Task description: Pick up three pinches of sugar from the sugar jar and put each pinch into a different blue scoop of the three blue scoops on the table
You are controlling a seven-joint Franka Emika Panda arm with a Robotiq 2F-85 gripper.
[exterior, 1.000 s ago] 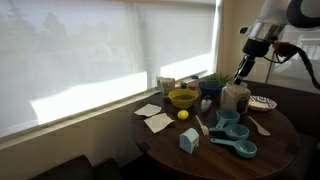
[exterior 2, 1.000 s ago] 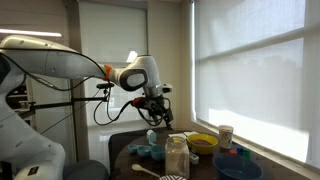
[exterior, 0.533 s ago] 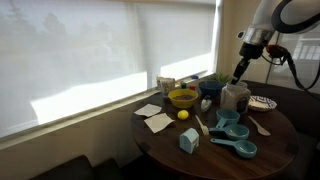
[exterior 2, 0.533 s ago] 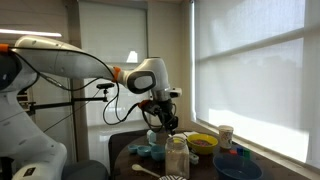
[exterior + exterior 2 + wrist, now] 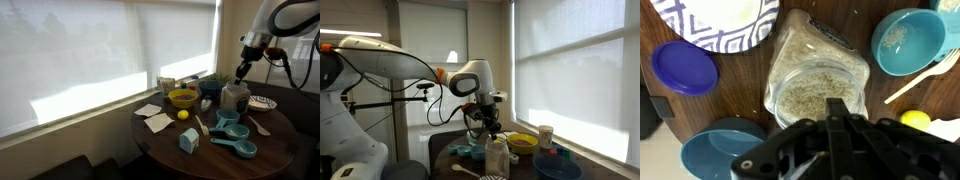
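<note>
End effector [image 5: 845,108], fingers pressed together, hangs over the sugar jar [image 5: 800,45] holding pale sugar [image 5: 805,95].

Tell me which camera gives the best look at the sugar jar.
The wrist view: it looks down into the sugar jar from close above, so the pale grainy sugar inside shows clearly. In both exterior views the jar is small and seen from the side, its contents only a pale mass.

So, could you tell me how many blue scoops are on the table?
3, in a row in an exterior view: the back scoop beside the sugar jar, the middle scoop, the front scoop nearest the camera. None seems hidden.
</note>
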